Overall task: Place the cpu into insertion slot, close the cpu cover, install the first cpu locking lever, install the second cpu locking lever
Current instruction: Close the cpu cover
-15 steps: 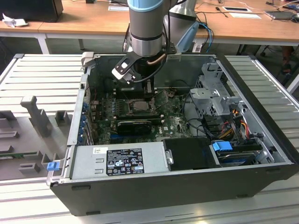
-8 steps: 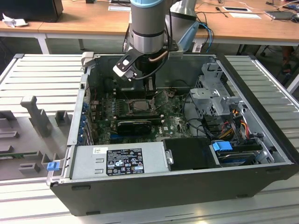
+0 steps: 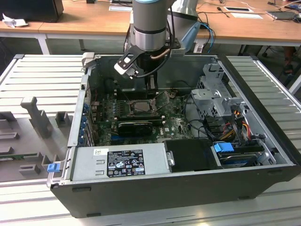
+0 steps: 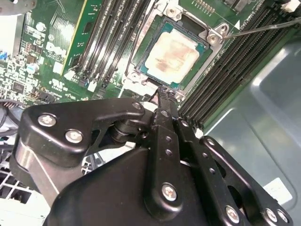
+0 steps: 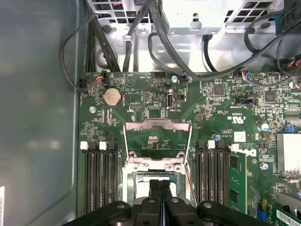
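Tool (image 4: 162, 94) hangs just beside the seated cpu (image 4: 171, 54).

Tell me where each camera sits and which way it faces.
Exterior view: off the arm, looking down into the open case; arm shows.
First wrist view: on the arm, looking down on the open cover; shut gripper shows.
Second wrist view: on the arm, looking past the gripper at the cpu.
Both wrist views share the gripper and slot.

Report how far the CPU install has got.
Done: the cpu lies in the insertion slot. In hand: the tool, shut and empty, sits at the slot's edge. Left: the cpu cover stands open in the first wrist view, and a thin locking lever is raised, unfastened.
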Robot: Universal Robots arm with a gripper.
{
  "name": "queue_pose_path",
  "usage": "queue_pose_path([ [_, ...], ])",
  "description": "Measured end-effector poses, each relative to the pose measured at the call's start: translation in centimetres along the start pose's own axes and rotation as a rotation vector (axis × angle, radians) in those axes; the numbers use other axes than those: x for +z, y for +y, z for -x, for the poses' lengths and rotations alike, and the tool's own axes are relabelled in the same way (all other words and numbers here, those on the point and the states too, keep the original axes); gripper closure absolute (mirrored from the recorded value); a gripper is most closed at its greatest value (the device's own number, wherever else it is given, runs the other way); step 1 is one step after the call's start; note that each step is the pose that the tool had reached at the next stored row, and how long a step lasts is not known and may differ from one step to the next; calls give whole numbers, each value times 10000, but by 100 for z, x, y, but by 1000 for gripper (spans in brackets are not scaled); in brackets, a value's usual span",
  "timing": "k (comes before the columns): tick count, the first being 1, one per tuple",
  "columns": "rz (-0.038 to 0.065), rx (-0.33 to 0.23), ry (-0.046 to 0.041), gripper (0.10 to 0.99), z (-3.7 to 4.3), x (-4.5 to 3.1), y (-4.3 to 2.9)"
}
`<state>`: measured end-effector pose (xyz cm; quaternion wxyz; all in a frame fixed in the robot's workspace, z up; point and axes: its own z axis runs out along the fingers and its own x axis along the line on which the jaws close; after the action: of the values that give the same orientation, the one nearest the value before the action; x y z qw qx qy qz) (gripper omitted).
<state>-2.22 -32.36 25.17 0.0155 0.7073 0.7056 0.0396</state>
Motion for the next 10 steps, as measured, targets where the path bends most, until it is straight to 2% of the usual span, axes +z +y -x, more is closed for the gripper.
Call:
queue_pose_path([
  [3, 1, 1, 3, 980, -1, -22, 6],
  [8, -3, 0, -3, 980, -1, -29, 59],
  [10, -1, 1, -1, 980, -2, -55, 63],
])
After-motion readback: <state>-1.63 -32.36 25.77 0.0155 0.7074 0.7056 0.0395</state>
